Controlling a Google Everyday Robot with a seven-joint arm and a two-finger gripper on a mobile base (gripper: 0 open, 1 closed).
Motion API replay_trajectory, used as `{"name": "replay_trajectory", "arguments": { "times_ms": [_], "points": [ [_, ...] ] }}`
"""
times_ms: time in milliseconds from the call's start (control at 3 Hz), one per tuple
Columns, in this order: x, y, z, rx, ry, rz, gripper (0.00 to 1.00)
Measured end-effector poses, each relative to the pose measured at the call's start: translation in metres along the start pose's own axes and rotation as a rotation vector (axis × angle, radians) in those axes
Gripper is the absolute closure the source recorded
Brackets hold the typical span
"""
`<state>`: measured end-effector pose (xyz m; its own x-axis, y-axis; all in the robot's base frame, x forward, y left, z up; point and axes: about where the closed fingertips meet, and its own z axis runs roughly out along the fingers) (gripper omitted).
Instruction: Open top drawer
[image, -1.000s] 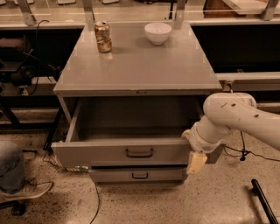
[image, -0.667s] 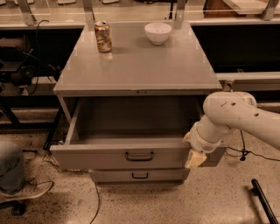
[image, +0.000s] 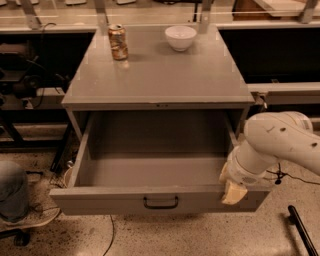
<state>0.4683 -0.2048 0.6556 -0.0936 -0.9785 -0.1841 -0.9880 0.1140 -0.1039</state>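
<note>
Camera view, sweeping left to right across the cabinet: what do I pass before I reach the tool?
On the cabinet top: soda can → white bowl → then, lower down, the tool at the right end of the open top drawer front.

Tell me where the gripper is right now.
In the camera view the gripper sits low on the right, at the right end of the front of the open top drawer, well right of its dark handle.
</note>
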Motion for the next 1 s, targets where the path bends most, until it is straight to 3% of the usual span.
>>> {"name": "replay_trajectory", "arguments": {
  "times_ms": [333,667,1000],
  "points": [
    [0.003,0.007,-0.001,0.005,-0.003,0.017,0.97],
    [0.016,0.031,-0.005,0.024,-0.016,0.085,0.75],
    [0.015,0.031,-0.005,0.024,-0.016,0.085,0.51]
  ]
}}
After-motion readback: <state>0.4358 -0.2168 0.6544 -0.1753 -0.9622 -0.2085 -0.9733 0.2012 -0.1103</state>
